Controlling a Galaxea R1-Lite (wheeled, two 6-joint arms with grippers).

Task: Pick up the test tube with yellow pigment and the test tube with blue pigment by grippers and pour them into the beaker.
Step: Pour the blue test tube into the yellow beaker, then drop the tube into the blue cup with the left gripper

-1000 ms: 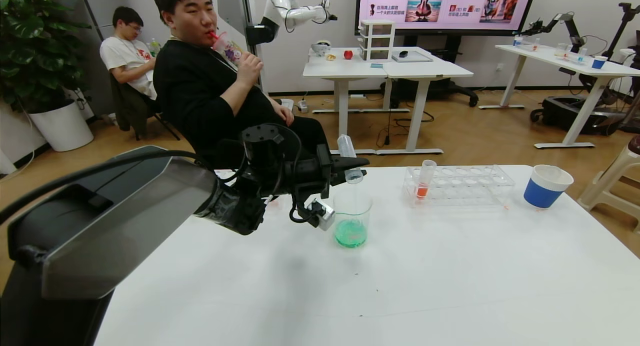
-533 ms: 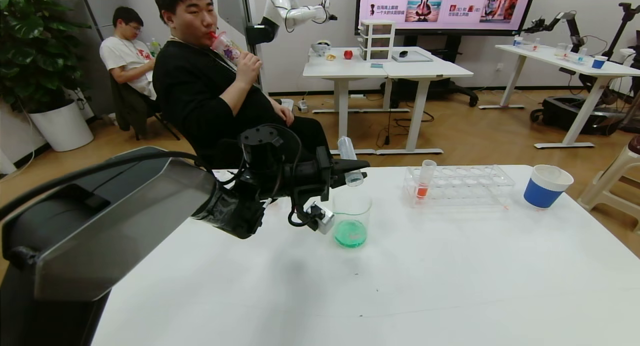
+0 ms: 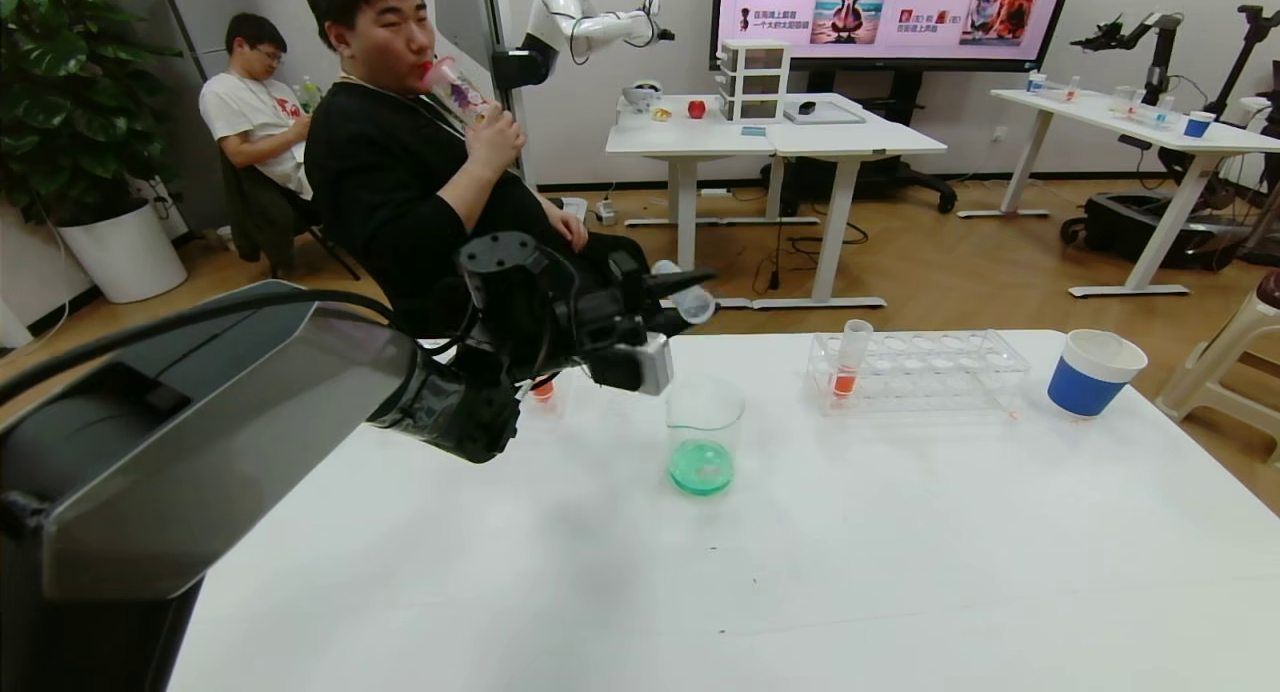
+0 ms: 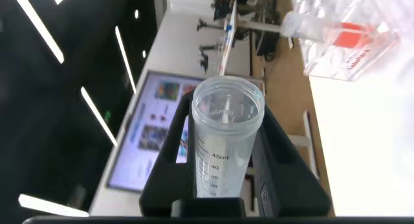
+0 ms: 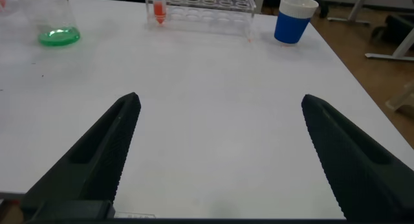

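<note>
Clear test tube (image 3: 688, 298) lies near-horizontal in left gripper (image 3: 668, 290), mouth rightward.

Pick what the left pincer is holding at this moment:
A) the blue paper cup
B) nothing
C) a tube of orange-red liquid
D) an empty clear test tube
D: the left pincer clamps a clear test tube with nothing visible inside, up behind the beaker of green liquid.

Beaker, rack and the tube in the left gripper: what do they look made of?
Beaker: clear, glossy, probably glass.
Rack: clear moulded plastic, by its look.
Tube: frosted, likely plastic, printed millilitre marks; held in left gripper.
</note>
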